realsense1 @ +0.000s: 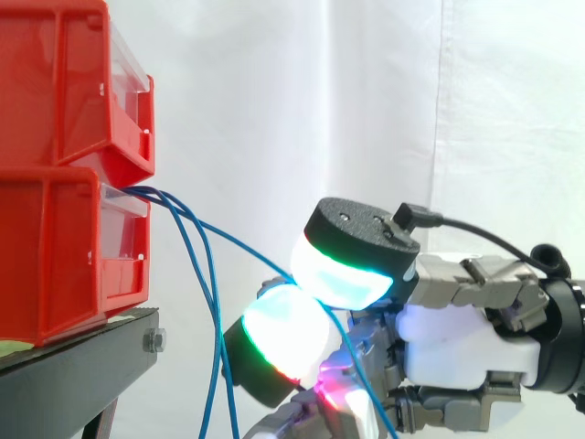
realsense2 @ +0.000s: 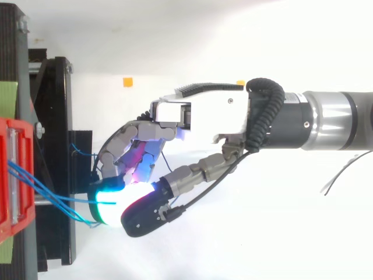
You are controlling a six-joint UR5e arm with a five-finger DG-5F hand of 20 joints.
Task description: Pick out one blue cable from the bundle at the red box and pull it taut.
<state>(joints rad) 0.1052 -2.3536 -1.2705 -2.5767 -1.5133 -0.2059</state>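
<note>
Several thin blue cables come out of the front of the lower red box (realsense1: 55, 256) at the left of the side view. One blue cable (realsense1: 238, 245) runs in a nearly straight line down and right into my hand (realsense1: 457, 352). It is pinched there between two glowing fingertips (realsense1: 343, 270). The other blue cables (realsense1: 218, 338) hang slack below the box. From above, my hand (realsense2: 204, 114) reaches left with curled fingers, and its glowing pads (realsense2: 108, 204) meet the blue cable (realsense2: 70, 199) just right of the red box (realsense2: 14, 175).
A second red box (realsense1: 64, 82) is stacked on the lower one. Both rest on a black stand (realsense1: 82, 366) whose edge juts toward my hand. A white curtain hangs behind. A small orange marker (realsense2: 127, 82) lies on the white floor.
</note>
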